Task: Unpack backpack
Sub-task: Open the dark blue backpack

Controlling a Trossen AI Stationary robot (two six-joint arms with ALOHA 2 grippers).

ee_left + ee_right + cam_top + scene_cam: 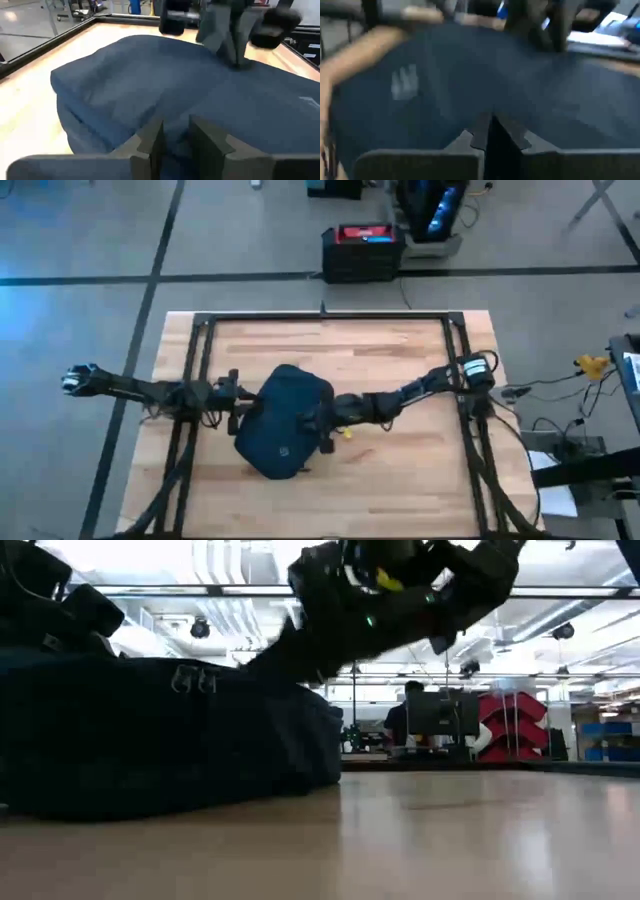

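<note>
The backpack (282, 422) lay flat near the middle of the table (400, 350), its light logo patch (284, 448) facing up, with an arm reaching in from each side. The left gripper (175, 142) sat at the bag's left edge, jaws slightly spread with navy fabric between them, though whether they pinched it I could not tell. The right gripper (490, 132) pressed on the bag's right edge, jaws pressed together, whether on fabric unclear

Overhead looks down; low, both wrists close on backpack (283, 427).
</note>
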